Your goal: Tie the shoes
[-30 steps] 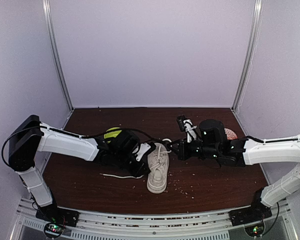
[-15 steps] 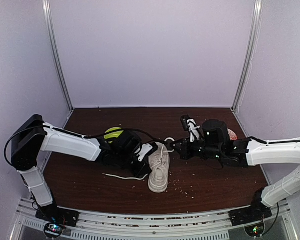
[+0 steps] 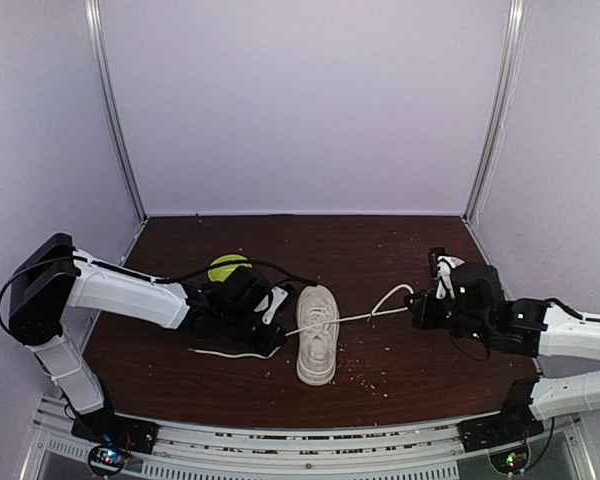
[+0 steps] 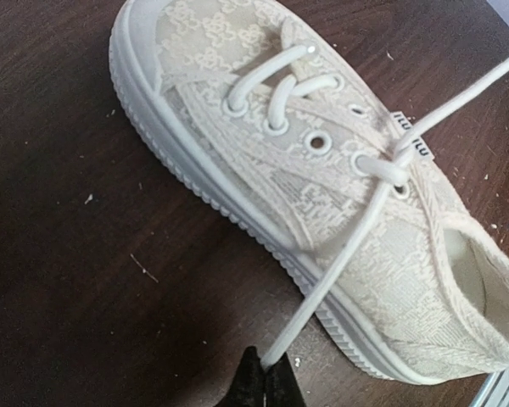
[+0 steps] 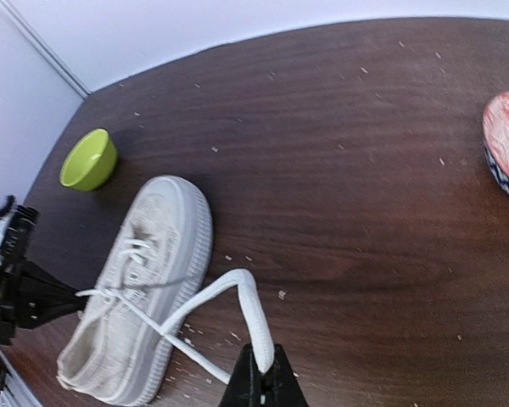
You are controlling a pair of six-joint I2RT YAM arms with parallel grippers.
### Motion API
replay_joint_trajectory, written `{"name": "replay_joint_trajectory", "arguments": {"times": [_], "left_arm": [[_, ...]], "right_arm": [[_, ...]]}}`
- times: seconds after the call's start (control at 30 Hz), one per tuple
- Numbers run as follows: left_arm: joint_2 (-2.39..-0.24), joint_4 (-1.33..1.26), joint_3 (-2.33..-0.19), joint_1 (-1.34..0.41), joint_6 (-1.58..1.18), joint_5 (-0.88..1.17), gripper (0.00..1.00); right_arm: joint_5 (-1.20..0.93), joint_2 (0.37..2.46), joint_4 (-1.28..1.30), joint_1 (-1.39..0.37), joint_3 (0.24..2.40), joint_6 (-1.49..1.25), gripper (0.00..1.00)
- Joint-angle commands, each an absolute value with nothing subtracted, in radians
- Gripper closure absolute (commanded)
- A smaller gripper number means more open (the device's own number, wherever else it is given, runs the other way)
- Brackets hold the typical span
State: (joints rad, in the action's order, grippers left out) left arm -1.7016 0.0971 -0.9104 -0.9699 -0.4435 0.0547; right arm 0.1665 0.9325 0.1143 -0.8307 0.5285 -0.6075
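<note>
Left gripper (image 4: 265, 375), right gripper (image 5: 261, 375) pinch laces (image 4: 349, 244); sneaker (image 3: 317, 352) between.

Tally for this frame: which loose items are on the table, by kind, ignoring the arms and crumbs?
Sneaker: 1
Green bowl: 1
Red-patterned dish: 1
Total: 3

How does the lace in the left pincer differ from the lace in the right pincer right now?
The left pincer pinches a single white lace strand, straight and short from an eyelet of the off-white low-top sneaker. The right pincer pinches a doubled white lace loop, curved, reaching much farther from the sneaker. Both pincers are shut on lace, on opposite sides of the sneaker.
</note>
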Motion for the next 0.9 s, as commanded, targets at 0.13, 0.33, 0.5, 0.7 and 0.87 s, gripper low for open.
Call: {"name": "replay_joint_trajectory", "arguments": {"times": [0.13,0.33,0.5,0.7,0.87], "left_arm": [[-1.711,0.076,-0.876,-0.966,-0.532,0.003,1.00],[-1.674,0.057,-0.910,-0.966,-0.532,0.015,1.00],[-1.658,0.024,-1.010,-0.966,-0.523,0.071,1.00],[-1.693,-0.016,-1.055,-0.966,-0.524,0.152,1.00],[-1.694,-0.055,-1.016,-0.966,-0.542,0.177,1.00]], "right_arm": [[0.268,0.876,0.185,-0.791,0.359,-0.762,1.00],[0.271,0.814,0.207,-0.785,0.364,-0.726,1.00],[0.218,0.771,0.208,-0.786,0.429,-0.629,1.00],[0.156,0.896,0.142,-0.786,0.523,-0.585,1.00],[0.053,1.178,0.024,-0.789,0.728,-0.568,1.00]]}}
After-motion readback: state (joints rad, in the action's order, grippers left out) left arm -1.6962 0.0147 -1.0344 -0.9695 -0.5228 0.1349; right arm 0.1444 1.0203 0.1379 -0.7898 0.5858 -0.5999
